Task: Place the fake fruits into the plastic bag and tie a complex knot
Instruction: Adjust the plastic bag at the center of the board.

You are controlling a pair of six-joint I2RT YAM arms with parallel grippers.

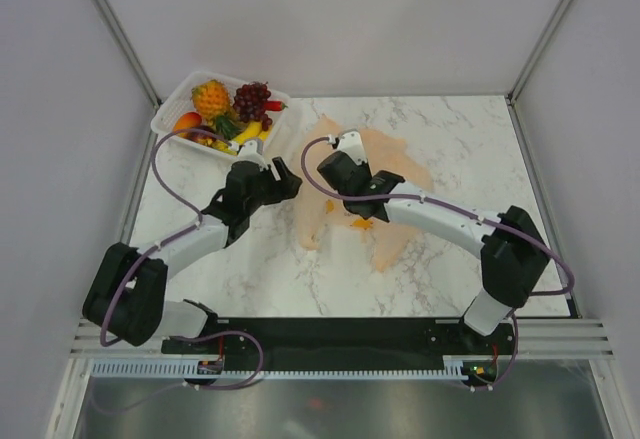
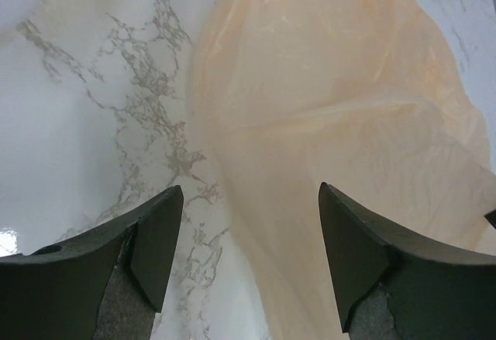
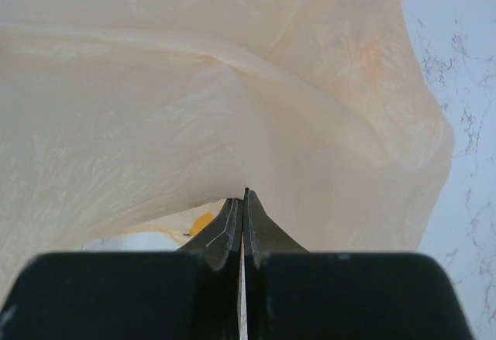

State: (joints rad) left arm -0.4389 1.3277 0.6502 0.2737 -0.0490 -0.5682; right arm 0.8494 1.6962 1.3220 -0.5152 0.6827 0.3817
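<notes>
The fake fruits lie in a white lattice basket (image 1: 165,111) at the back left: a pineapple (image 1: 211,97), purple grapes (image 1: 251,99), a banana (image 1: 247,133), an orange peach (image 1: 187,121). The peach plastic bag (image 1: 400,174) is spread on the marble mid-table. My left gripper (image 1: 283,174) hovers open at the bag's left edge; its fingers (image 2: 159,239) straddle that edge (image 2: 256,224) with nothing held. My right gripper (image 3: 246,194) is shut on a fold of the plastic bag (image 3: 232,84) and tents it up. No knot is in view.
White walls enclose the marble table (image 1: 460,129) on three sides. The basket sits just behind the left gripper. A yellow-orange print of the bag (image 1: 360,224) shows under the right wrist. Bare marble (image 2: 93,123) lies left of the bag.
</notes>
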